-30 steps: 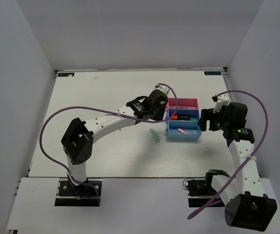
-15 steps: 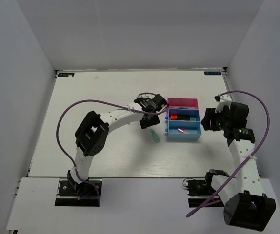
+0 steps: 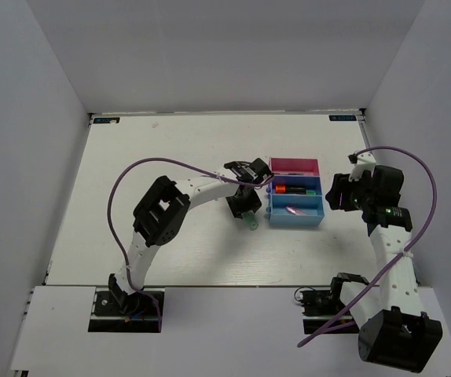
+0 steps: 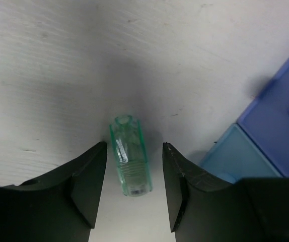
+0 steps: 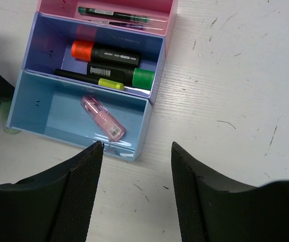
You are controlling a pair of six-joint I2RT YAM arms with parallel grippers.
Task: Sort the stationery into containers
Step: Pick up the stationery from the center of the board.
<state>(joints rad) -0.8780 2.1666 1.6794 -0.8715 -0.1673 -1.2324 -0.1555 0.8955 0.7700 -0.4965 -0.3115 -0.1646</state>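
Straddling the pale green stubby marker [image 4: 130, 161], your left gripper [image 4: 133, 151] was set low over the table [image 3: 170, 149] with its jaws spread, one on each side of the barrel and a thin gap showing on both sides, so nothing was clamped yet. The marker lay flat, just beside the near-left corner of the light blue tray [image 5: 84, 144], apart from it. The jaws were lined up along its length, likely so a plain close would catch it across the narrow way. Your right gripper [image 5: 137, 148] hung wide and empty on the right of the trays, probably parked there to watch the row and keep clear of the left arm. The light blue tray held one pink marker [image 5: 103, 117]. The dark blue tray [image 5: 39, 50] held an orange-black marker [image 5: 104, 52], a green-capped black marker [image 5: 122, 75] and a thin dark pen [image 5: 86, 78]. The pink tray [image 5: 54, 6] held a thin green pen [image 5: 113, 13]. By my reading, the green marker was the last piece out, and the light blue tray, holding the other stubby one, looked the fitting home.
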